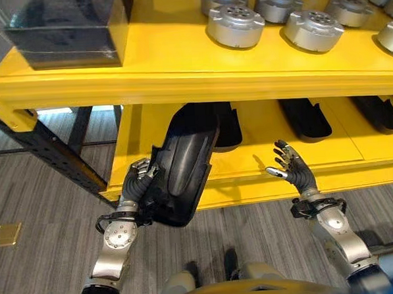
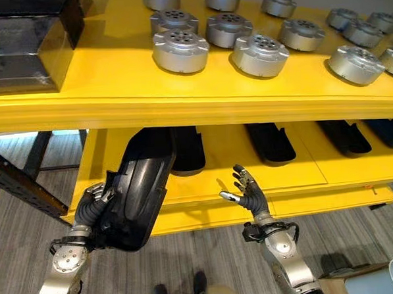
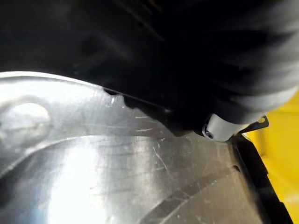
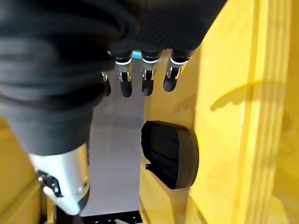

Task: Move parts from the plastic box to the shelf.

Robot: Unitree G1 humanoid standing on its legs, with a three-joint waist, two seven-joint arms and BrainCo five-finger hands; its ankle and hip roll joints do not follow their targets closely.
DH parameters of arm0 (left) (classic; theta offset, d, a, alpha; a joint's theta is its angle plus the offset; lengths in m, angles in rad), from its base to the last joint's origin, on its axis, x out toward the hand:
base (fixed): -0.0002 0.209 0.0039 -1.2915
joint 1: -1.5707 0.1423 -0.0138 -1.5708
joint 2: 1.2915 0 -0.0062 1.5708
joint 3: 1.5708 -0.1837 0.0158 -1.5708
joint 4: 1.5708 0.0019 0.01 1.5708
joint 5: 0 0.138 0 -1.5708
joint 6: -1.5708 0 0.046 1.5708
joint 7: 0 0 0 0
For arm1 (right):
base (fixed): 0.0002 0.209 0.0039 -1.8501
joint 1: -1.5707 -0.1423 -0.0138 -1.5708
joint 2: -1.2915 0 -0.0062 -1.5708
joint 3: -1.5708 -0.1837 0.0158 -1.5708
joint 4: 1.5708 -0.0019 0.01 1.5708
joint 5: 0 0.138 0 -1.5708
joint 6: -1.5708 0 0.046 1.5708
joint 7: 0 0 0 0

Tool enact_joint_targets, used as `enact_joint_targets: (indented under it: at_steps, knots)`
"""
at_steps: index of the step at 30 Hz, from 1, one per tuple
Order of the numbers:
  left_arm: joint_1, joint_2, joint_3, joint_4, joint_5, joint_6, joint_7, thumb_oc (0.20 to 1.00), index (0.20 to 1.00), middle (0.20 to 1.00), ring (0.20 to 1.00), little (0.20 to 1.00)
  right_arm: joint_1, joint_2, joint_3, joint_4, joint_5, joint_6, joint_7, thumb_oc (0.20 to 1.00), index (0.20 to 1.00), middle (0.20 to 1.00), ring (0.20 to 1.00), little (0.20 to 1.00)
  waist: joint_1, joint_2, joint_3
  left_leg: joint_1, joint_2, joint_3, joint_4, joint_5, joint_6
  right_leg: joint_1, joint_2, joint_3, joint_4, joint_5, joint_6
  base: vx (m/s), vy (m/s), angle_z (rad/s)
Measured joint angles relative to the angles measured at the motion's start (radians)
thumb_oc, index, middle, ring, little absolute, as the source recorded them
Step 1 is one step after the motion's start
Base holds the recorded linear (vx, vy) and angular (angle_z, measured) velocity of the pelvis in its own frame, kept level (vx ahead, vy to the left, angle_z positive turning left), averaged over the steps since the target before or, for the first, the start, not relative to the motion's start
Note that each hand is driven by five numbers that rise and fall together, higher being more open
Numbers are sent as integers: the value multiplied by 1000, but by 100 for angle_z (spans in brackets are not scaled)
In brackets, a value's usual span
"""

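The left hand (image 1: 140,178) grips a long black part (image 1: 181,171) by its left edge, fingers curled round the rim near the part's lower end. The part is tilted, its lower end hanging out past the front lip of the yellow shelf (image 1: 180,82), its upper end reaching in over the lower board under the top one. In the left wrist view the part's dark shell (image 3: 154,51) sits right against the hand.

The right hand (image 2: 248,192) is held up in front of the lower board, well to the right of the held part, touching nothing, fingers spread and straight with the thumb out to the side. In the right wrist view another black part (image 4: 169,153) lies on the yellow board past the fingertips.

More black parts (image 1: 306,118) lie in a row on the lower board. On the top board stand silver round parts (image 1: 235,25) in rows and, at the left, a dark box (image 1: 68,28).
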Motion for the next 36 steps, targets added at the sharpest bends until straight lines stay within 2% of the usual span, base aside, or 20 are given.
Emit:
enact_joint_targets:
  at_steps: [1,2,3,4,5,6,7,8,9,10,11,12,14,16,19,20,21,24,26,36]
  knots:
    - [-17,5,1,-2,-13,-2,-1,200,200,200,200,200,-1,6,-1,0,0,0,0,1000,1000,1000,1000,1000,1,-7,23,-16,-7,-7,41,-19,-21,15,-34,-3,-30,18,-27,14,116,25]
    - [-20,14,4,-3,-12,-3,0,200,200,200,200,200,0,12,-1,1,0,0,0,1000,1000,1000,1000,1000,2,-15,29,-38,10,4,90,-52,-18,18,-48,-13,-35,24,-30,26,151,22]
    - [-21,33,6,-3,-13,-3,0,200,200,200,200,200,9,25,0,-1,0,1,0,1000,1000,1000,1000,1000,-2,-31,31,-58,85,8,130,-66,-37,16,-59,-25,-35,23,-27,54,206,22]
    - [-23,28,8,-2,-13,-4,1,200,200,200,200,200,8,11,-9,1,0,-1,-2,1000,1000,1000,1000,1000,-22,-28,37,-63,238,1,108,-49,-73,16,-76,-25,-32,15,-16,92,309,24]
    - [-26,26,7,-3,-13,-5,1,200,200,200,200,200,7,12,-20,5,0,-1,-4,1000,1000,1000,1000,1000,-28,-14,38,-58,309,4,80,-31,-98,12,-76,-31,-29,19,-15,80,242,17]
    - [-32,21,4,-2,-12,-5,3,200,200,200,200,200,7,12,-31,10,1,-1,-14,1000,1000,1000,1000,1000,-31,2,37,-49,374,-11,19,-4,-135,-5,-75,-19,-13,13,17,61,149,5]
    - [-46,10,-1,1,-12,-5,3,200,200,200,200,200,6,2,-38,20,1,-1,-21,1000,1000,1000,1000,1000,-30,18,44,-33,420,-57,-43,15,-153,-21,-76,-4,10,7,36,114,200,-15]
    - [-54,-19,-1,1,-13,-6,7,200,200,200,200,200,4,-21,-42,30,1,0,-27,1000,1000,1000,1000,1000,-27,38,51,0,428,-89,-95,40,-147,-42,-107,18,35,2,59,120,210,-23]
    - [-54,-30,-3,1,-13,-5,8,200,200,200,200,200,4,-32,-42,29,1,0,-28,1000,1000,1000,1000,1000,-28,51,51,28,407,-112,-115,49,-137,-42,-121,31,33,13,85,154,231,-34]
    - [-54,-44,-8,1,-14,-5,9,200,200,200,200,200,1,-55,-43,28,1,0,-27,1000,1000,1000,1000,1000,-29,82,49,62,379,-118,-135,57,-124,-33,-130,38,22,31,119,140,223,-18]
    - [-61,-42,-37,-2,-16,-6,-6,200,200,200,200,200,5,-51,-46,43,1,-1,-29,1000,1000,1000,1000,1000,-42,103,36,90,345,-78,-166,66,-213,-9,-161,42,-9,55,175,182,298,-3]
    - [-63,-25,-73,-13,-17,-6,-11,200,200,200,200,200,16,-17,-37,47,3,2,-31,1000,1000,1000,1000,1000,-47,69,30,97,297,-76,-170,62,-187,5,-201,44,-28,57,171,127,220,10]
    - [-66,-17,-128,-36,-34,-7,-29,200,200,200,200,200,21,45,0,46,4,3,-26,1000,1000,1000,1000,1000,-40,24,13,106,236,-65,-172,66,-176,2,-254,54,-32,100,166,88,182,-4]
    - [-66,5,-163,-46,-52,-6,-31,200,200,200,200,200,14,79,19,40,5,3,-26,1000,1000,1000,1000,1000,-25,2,0,119,220,-46,-162,52,-157,4,-262,47,-29,114,168,71,157,-22]
    - [-106,23,-164,-71,-56,-7,-28,200,200,200,200,200,-4,97,18,34,7,0,-31,1000,1000,1000,1000,1000,-27,-18,-13,113,211,-44,-158,46,-156,6,-273,32,-37,101,186,55,117,-2]
    - [-132,25,-161,-71,-58,-7,-24,200,200,200,200,200,-10,97,18,35,7,0,-32,1000,1000,1000,1000,1000,-24,-16,-12,111,212,-45,-158,48,-158,6,-273,31,-39,97,205,56,67,-1]
    - [-163,24,-149,-73,-76,-8,-11,200,200,200,200,200,-18,87,18,35,7,0,-31,1000,1000,1000,1000,1000,-28,2,-5,113,219,-45,-158,48,-159,7,-267,31,-40,95,224,57,66,-3]
    - [-207,9,-138,-74,-82,-10,23,200,200,200,200,200,-12,60,21,36,8,3,-32,1000,1000,1000,1000,1000,-30,34,-7,112,233,-40,-165,51,-163,7,-253,32,-47,96,225,52,24,-5]
    - [-227,-2,-135,-74,-78,-10,28,200,200,200,200,200,1,40,22,36,8,4,-32,1000,1000,1000,1000,1000,-38,38,-10,119,247,-32,-180,56,-171,11,-238,32,-57,98,223,65,-24,-6]
    - [-232,-21,-179,-74,-114,-4,50,200,200,200,200,200,22,40,57,33,8,4,-23,1000,1000,1000,1000,1000,-57,-4,-24,148,260,3,-200,67,-176,3,-222,53,-62,100,220,10,-36,-8]
